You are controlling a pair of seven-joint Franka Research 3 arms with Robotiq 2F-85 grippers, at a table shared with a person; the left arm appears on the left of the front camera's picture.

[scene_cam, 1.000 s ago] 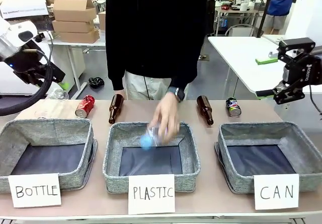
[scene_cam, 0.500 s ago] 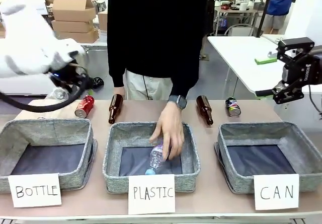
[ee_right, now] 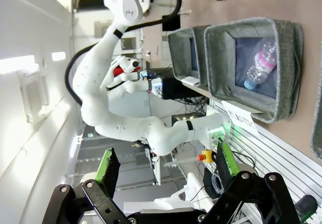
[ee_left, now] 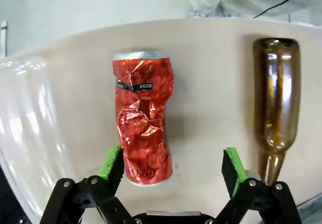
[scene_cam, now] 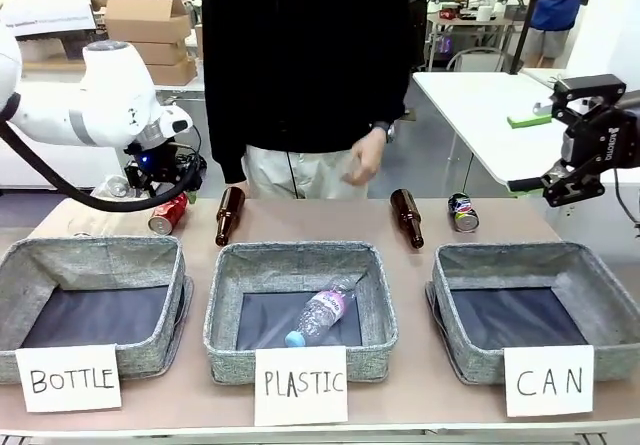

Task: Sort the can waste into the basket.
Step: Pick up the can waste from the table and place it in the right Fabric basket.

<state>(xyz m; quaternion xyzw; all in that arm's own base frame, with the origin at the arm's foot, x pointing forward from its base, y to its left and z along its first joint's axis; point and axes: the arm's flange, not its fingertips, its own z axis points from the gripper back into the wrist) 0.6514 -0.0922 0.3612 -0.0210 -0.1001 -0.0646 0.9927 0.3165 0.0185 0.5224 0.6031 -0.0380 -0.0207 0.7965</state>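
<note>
Left gripper (ee_left: 172, 158) moved down over red can (ee_left: 143, 116), jaws spread wide, empty; right gripper (ee_right: 166, 157) also wide open and empty, but unmoved

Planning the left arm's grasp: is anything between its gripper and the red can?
Nothing visible. The open left gripper hangs directly over the red can; the brown bottle lies apart, off to one side.

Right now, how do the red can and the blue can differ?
Place: the red can lies behind the BOTTLE basket, the blue can behind the CAN basket. Attention: the open left gripper is poised over the red can; the right gripper hangs apart from the blue can. Shape: the red can is crumpled; the blue can is too small to judge. Both lie on their sides, outside every basket.
</note>
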